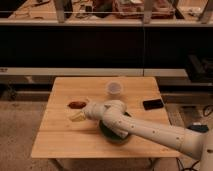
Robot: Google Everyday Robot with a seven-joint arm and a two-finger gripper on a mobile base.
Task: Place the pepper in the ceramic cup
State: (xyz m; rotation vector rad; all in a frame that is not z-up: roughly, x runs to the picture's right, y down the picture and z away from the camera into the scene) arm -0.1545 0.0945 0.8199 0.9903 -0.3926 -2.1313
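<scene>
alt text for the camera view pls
A white robot arm reaches across a wooden table, its gripper beside a dark red pepper lying on the tabletop. A ceramic cup stands farther back; a green plate lies under the arm.

Wooden table [59,142] bears green plate [111,136], flat black device [153,104], pale packet [76,117].

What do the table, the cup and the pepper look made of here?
Table: light wood, judging by its warm tan, matte top.
Cup: smooth white-grey, likely ceramic, possibly plastic.
Pepper: dark red, smooth skin; real or toy, unclear.
The claw, open, is close beside the pepper, above the table.
</scene>
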